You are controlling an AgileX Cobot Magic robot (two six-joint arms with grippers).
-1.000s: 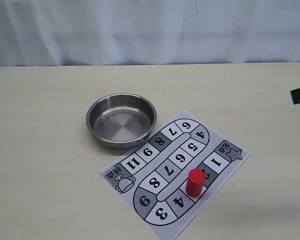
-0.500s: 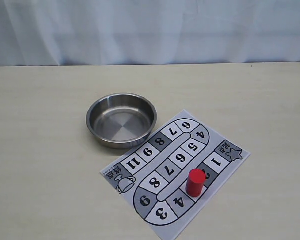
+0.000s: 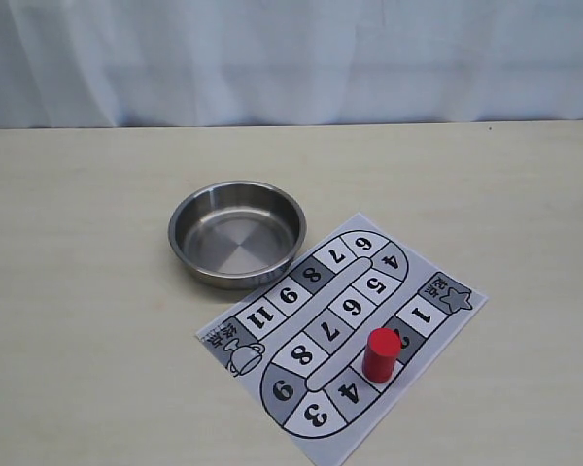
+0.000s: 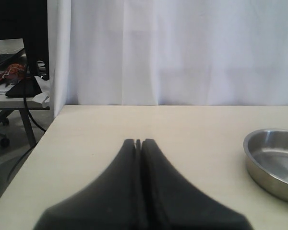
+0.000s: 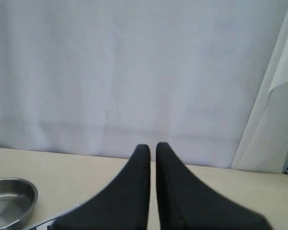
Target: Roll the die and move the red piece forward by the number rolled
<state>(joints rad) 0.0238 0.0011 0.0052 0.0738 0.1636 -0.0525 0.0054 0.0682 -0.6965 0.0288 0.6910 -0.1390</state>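
Note:
The red piece (image 3: 380, 354) stands upright on the paper board (image 3: 350, 306), beside the dark square marked 2. The steel bowl (image 3: 235, 233) sits just behind the board's left end, and nothing lies in it. No die shows in any view. Neither gripper appears in the exterior view. My left gripper (image 4: 138, 141) is shut with nothing in it, low over bare table, with the bowl (image 4: 273, 158) off to one side. My right gripper (image 5: 153, 146) is shut but for a thin slit and holds nothing; the bowl (image 5: 9, 199) shows at the edge of its view.
A white curtain (image 3: 291, 58) hangs behind the table's far edge. In the left wrist view a table edge (image 4: 36, 143) drops off to a floor with a desk and cables (image 4: 19, 81).
The dark tip of the right arm, at the exterior view's right edge one second ago, has gone out of that view. The bowl, the board and the red piece have not moved.

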